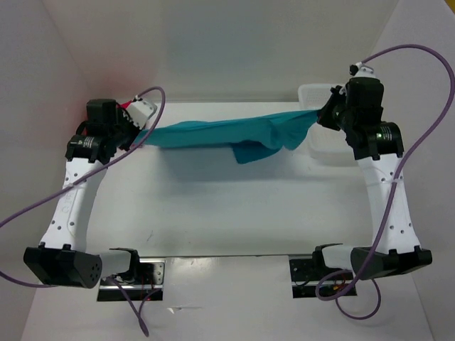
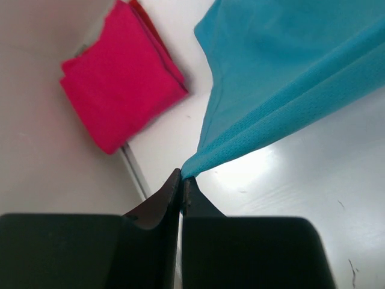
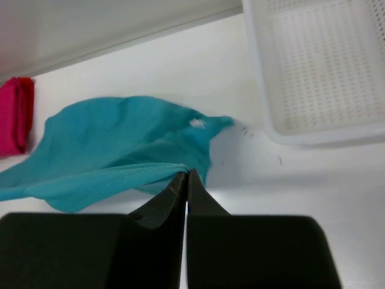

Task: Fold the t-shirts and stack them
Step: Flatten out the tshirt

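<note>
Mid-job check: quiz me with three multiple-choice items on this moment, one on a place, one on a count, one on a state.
1. Where is the folded pink shirt?
A. At the near edge, between the arm bases
B. At the far left corner of the table
C. Under the right arm

2. How many grippers hold the teal shirt?
A. None
B. One
C. Two

3. How is the teal shirt lying?
A. Folded flat on the table
B. Stretched between the arms, its middle drooping
C. Crumpled in a heap

Answers:
1 B: the left wrist view shows it just beyond that arm, far from the white basket.
2 C: the left gripper and the right gripper are each shut on a shirt edge.
3 B: the top view shows it spanning arm to arm, with a fold hanging down.
</note>
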